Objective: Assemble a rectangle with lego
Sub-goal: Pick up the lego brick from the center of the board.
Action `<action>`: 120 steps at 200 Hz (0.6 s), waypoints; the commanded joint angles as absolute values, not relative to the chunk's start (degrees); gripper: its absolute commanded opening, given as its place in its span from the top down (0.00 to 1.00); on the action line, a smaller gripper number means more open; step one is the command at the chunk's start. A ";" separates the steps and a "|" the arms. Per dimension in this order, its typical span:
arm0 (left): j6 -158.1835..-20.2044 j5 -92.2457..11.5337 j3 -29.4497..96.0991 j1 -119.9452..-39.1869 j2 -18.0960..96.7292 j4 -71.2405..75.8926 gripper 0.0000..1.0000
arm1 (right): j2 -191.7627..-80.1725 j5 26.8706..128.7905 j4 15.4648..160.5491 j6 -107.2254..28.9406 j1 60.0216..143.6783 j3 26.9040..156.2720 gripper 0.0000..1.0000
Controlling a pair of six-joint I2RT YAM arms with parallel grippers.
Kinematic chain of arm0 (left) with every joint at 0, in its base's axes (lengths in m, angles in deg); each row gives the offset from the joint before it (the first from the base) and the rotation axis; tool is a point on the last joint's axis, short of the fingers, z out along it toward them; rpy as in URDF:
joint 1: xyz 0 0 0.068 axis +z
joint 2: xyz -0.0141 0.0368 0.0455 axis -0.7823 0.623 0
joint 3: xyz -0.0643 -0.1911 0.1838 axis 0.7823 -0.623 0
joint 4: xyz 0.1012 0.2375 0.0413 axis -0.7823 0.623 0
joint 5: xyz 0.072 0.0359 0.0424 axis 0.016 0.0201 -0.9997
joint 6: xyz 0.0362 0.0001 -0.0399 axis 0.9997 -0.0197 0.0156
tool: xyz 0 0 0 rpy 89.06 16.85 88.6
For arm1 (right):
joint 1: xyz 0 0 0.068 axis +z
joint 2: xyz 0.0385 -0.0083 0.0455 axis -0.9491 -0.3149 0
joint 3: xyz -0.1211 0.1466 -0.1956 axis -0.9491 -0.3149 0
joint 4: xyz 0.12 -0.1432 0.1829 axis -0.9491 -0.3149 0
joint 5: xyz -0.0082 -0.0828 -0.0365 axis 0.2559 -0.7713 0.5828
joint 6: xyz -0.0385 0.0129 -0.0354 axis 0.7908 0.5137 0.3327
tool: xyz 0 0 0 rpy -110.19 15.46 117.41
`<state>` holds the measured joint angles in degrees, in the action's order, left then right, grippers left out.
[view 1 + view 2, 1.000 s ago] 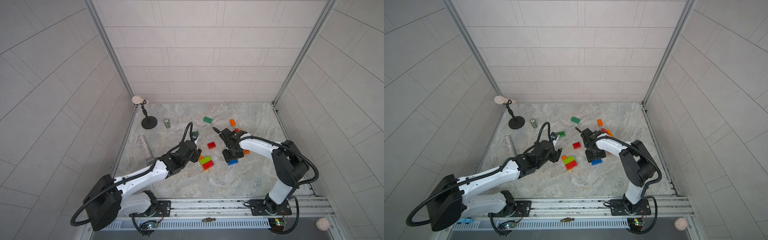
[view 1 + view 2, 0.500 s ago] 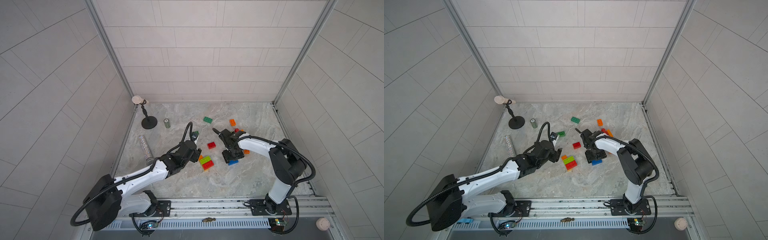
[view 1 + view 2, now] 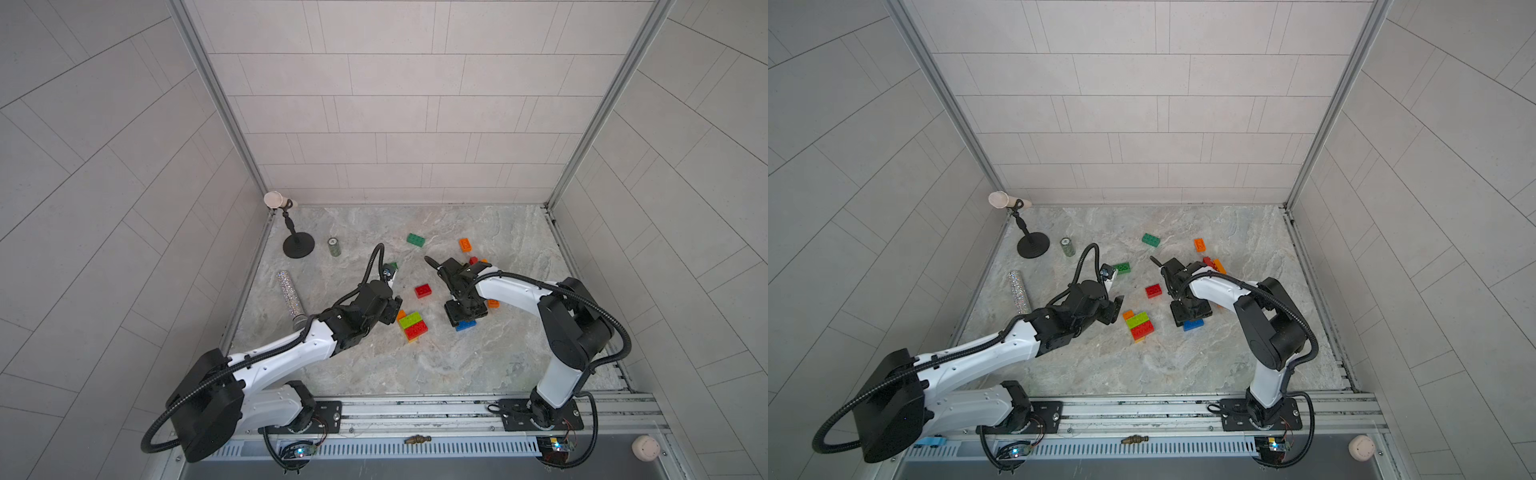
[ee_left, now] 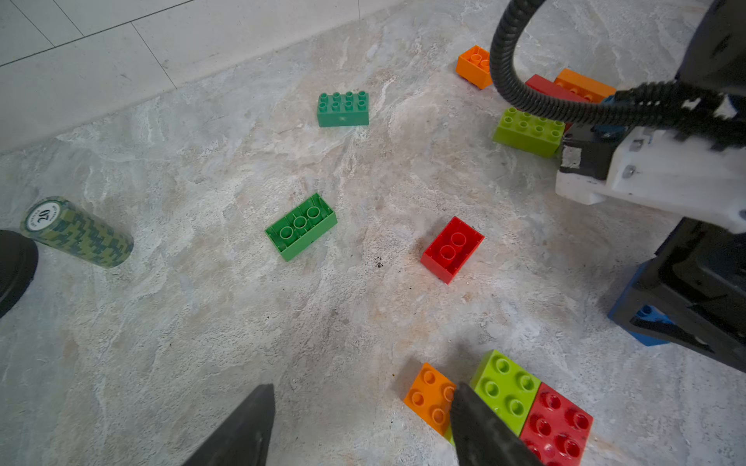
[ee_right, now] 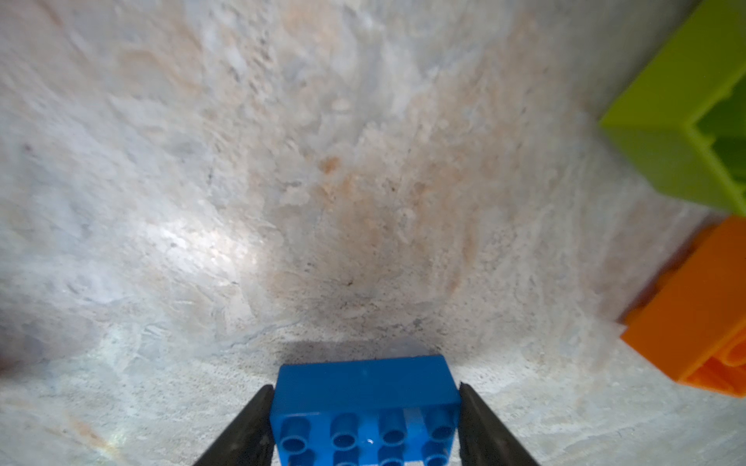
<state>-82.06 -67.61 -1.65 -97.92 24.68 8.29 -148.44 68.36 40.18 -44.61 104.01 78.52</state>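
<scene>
A small blue 2x4-stud plastic brick (image 5: 363, 419) sits studs up at the grey marbled counter (image 3: 374, 365). The right claw (image 5: 365, 389) is clamped on it, with the dark fingers (image 5: 250, 427) pressed against its two short end faces. Whether the brick is raised off the counter cannot be told. In both top views it is seen near the partly built group, where a small orange brick (image 4: 430, 397), a lime-green brick (image 4: 506, 387) and a red brick (image 4: 559, 427) are set edge to edge. The left claw (image 4: 361, 407) is held apart with nothing between its fingers. One fingertip lies over the seam between the orange and lime pieces, and contact cannot be confirmed.

Loose pieces are scattered further back: a red brick turned hollow side up (image 4: 452, 250), a green brick likewise inverted (image 4: 300, 226) and a dark green brick (image 4: 343, 109) with its studs up.

The bricks are judged to be light, rigid and hard, with smooth glossy walls that may slip or pivot under a loose pinch. Hold is best taken on two opposite flat side walls, low and square, never on the studs. A grip across the short ends, as here, leaves the long sides free to be slid flush against the group. The inverted pieces would need to be turned over first.
</scene>
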 commanded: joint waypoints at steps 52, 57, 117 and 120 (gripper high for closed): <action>-85.52 -73.00 0.68 -94.96 19.09 17.69 0.27 | -144.88 67.64 32.07 -46.26 107.24 84.65 0.42; -86.22 -73.11 0.74 -93.96 18.50 18.91 0.27 | -144.60 67.28 31.07 -46.36 107.69 85.43 0.42; -93.06 -69.31 -1.59 -86.09 17.38 23.98 0.27 | -149.47 68.00 26.32 -49.61 115.06 101.51 0.48; -93.07 -69.37 -1.68 -86.07 17.74 23.78 0.27 | -150.27 68.29 26.26 -49.68 115.41 102.74 0.48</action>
